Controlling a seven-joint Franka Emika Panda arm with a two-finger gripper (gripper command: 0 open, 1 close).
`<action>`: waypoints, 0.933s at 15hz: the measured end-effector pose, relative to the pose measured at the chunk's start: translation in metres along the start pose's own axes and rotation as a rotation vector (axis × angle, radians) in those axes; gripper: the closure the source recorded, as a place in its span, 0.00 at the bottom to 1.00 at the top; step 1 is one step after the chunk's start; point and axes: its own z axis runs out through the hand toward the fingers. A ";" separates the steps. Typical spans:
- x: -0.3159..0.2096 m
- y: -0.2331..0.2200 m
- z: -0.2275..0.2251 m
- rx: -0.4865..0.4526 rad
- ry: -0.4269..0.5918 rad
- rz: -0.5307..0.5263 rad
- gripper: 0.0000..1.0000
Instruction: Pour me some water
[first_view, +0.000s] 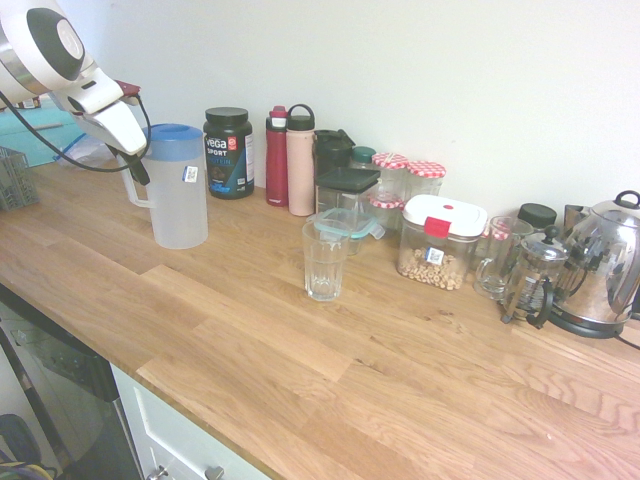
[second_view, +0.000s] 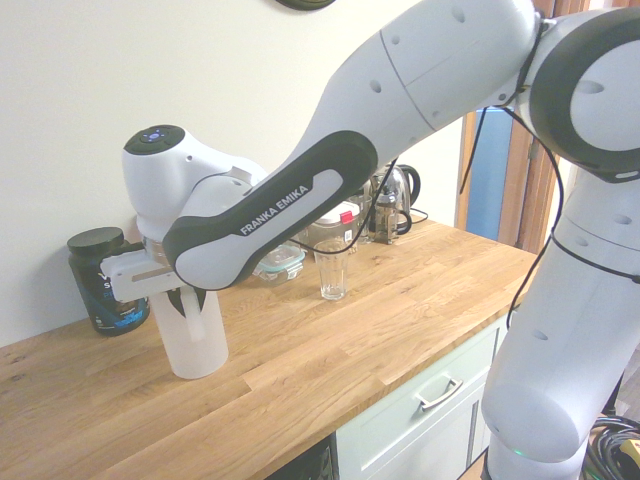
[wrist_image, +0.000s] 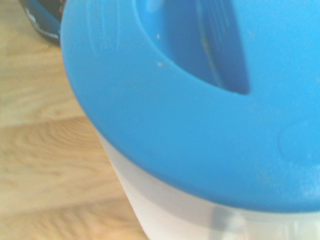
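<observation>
A translucent white pitcher (first_view: 178, 205) with a blue lid (wrist_image: 200, 125) stands upright on the wooden counter at the left. My gripper (first_view: 138, 168) reaches down from the upper left and is shut on the pitcher's handle. From the other side the arm hides the lid, and only the pitcher's body (second_view: 193, 340) shows below the gripper (second_view: 188, 300). An empty clear drinking glass (first_view: 325, 260) stands upright in the middle of the counter, well to the right of the pitcher. It is also in the second exterior view as the glass (second_view: 332, 270) beyond the arm. No water level can be made out.
Along the wall stand a black Vega tub (first_view: 228, 152), a red bottle (first_view: 277, 157), a pink bottle (first_view: 300, 160), storage jars, a nut container (first_view: 438, 243), a glass mug (first_view: 497, 258), a French press (first_view: 535, 280) and a steel kettle (first_view: 605, 265). The counter's front edge (first_view: 200, 415) drops to drawers.
</observation>
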 end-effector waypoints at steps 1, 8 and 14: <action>-0.001 0.010 -0.009 0.009 0.002 -0.025 1.00; 0.009 0.097 -0.088 0.034 -0.044 -0.222 1.00; 0.063 0.200 -0.106 -0.035 -0.085 -0.266 1.00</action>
